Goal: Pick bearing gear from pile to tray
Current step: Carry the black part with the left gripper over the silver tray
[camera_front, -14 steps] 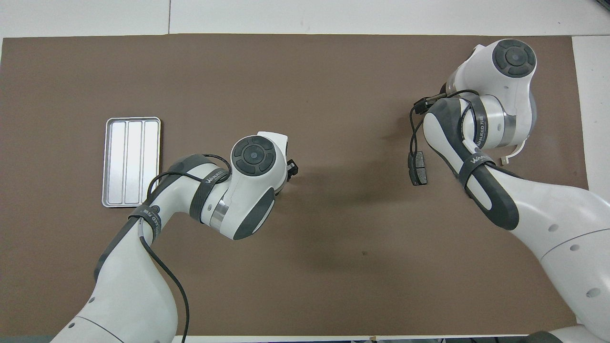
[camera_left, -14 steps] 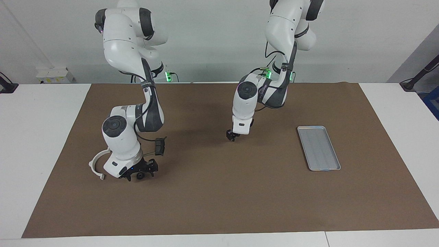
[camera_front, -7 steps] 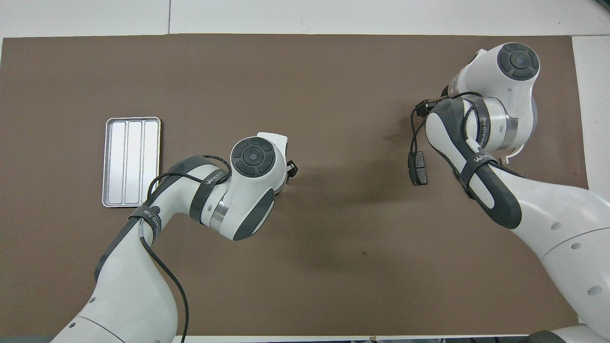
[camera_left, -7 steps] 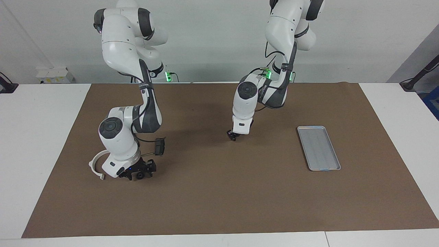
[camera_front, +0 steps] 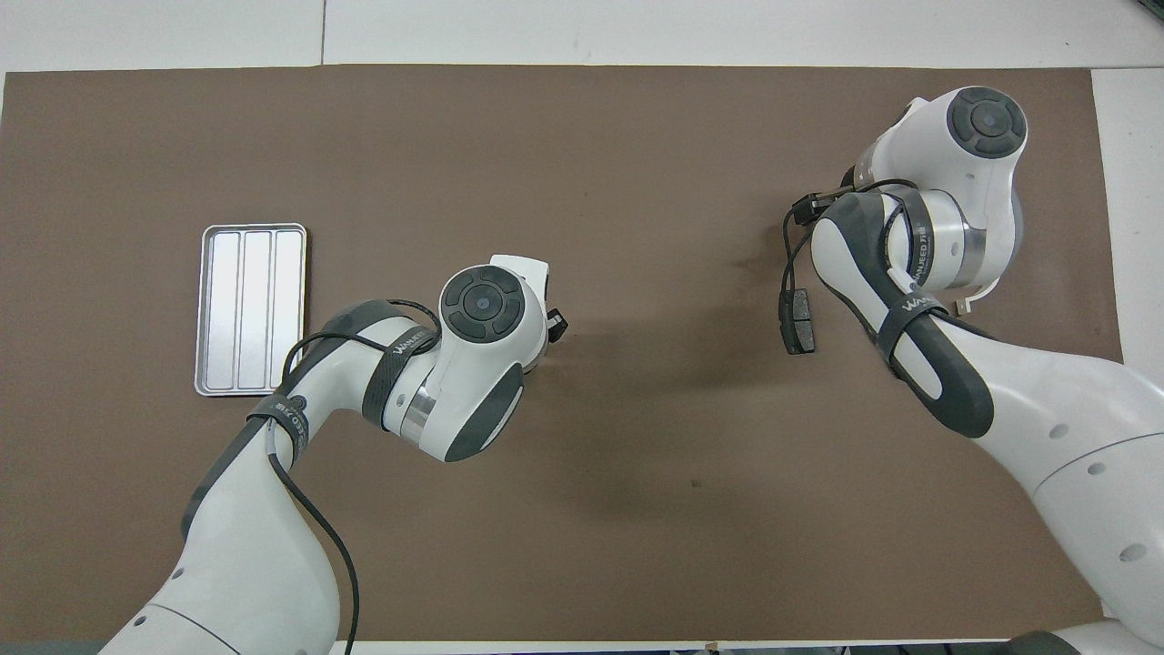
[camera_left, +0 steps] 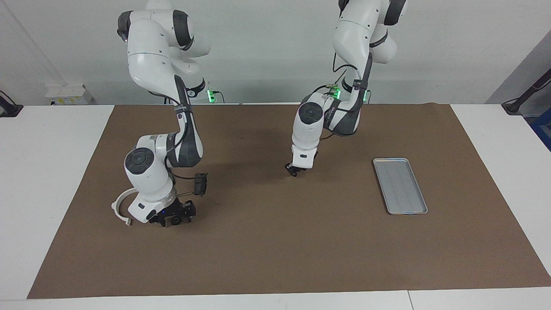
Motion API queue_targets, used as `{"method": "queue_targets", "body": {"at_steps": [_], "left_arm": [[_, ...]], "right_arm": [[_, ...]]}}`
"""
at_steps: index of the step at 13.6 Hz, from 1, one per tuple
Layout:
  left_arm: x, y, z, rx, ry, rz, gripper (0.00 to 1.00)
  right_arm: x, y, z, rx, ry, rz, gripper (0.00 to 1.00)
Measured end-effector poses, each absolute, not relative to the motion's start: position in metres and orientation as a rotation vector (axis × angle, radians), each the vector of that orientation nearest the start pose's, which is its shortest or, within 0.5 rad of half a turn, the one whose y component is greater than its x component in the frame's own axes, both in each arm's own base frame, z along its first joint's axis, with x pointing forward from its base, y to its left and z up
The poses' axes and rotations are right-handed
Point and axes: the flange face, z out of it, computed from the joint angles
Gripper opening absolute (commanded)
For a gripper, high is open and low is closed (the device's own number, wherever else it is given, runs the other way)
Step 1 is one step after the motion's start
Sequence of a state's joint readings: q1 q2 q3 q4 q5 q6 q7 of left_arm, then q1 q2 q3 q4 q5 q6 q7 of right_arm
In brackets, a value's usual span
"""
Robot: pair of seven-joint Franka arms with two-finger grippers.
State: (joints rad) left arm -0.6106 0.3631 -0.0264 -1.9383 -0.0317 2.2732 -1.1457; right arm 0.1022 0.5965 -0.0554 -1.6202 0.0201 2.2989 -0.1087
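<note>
Two white arms reach over a worktop (camera_left: 43,172) covered by a wide brown mat (camera_left: 275,249), and everything else sits on that mat. Next in size is the tray (camera_left: 400,186), a silver ridged rectangle lying flat toward the left arm's end of the worktop, roughly midway between the edge nearest the robots and the edge farthest from them, with nothing in it. At the right arm's end is the pile: a white curved half-ring (camera_left: 119,206) close to the mat's end edge, a dark grey brake pad (camera_left: 199,184) a little nearer to the robots, and a small black round piece (camera_left: 175,221) down on the mat. The right gripper (camera_left: 172,216) is lowered right onto the mat over that round piece, which shows between its black fingers (camera_left: 188,212); they stand on either side of it, but whether they are pressing it or merely bracketing it cannot be told. The half-ring lies just beside the gripper's white body, apart from the fingers. The left gripper (camera_left: 293,170) hangs low over the bare middle of the mat, well apart from both tray and pile, with nothing visible in it; how far its fingers are parted cannot be told.
</note>
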Motion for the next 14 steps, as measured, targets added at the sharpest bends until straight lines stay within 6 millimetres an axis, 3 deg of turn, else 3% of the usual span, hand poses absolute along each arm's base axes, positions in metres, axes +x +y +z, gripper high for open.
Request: {"method": "queue_targets", "body": {"at_steps": [1,2,6,8,10,12,14], "left_arm": [[0.494,-0.366,0.295,-3.029,-0.824,0.069,0.08],[0.494,-0.366,0.295,-3.031,-0.824,0.066,0.0],[0.496,-0.361,0.299,-3.03,-0.835,0.06,0.0],[0.508,-0.342,0.318,-3.03,-0.869,0.041,0.0],[0.529,-0.287,0.355,-3.028,-0.823,0.067,0.0],[0.544,-0.215,0.392,-3.034,-0.738,0.114,0.0],[0.555,-0.137,0.411,-3.061,-0.619,0.154,0.0]], "right_arm": [[0.697,0.036,0.282,-3.148,-0.243,-0.126,0.8],[0.697,0.035,0.282,-3.148,-0.246,-0.124,0.79],[0.697,0.028,0.282,-3.149,-0.236,-0.123,0.76],[0.696,0.026,0.281,-3.15,-0.232,-0.121,0.73],[0.696,0.028,0.282,-3.147,-0.235,-0.122,0.68],[0.695,0.029,0.283,-3.146,-0.237,-0.122,0.61],[0.695,0.03,0.284,-3.144,-0.24,-0.125,0.46]]}}
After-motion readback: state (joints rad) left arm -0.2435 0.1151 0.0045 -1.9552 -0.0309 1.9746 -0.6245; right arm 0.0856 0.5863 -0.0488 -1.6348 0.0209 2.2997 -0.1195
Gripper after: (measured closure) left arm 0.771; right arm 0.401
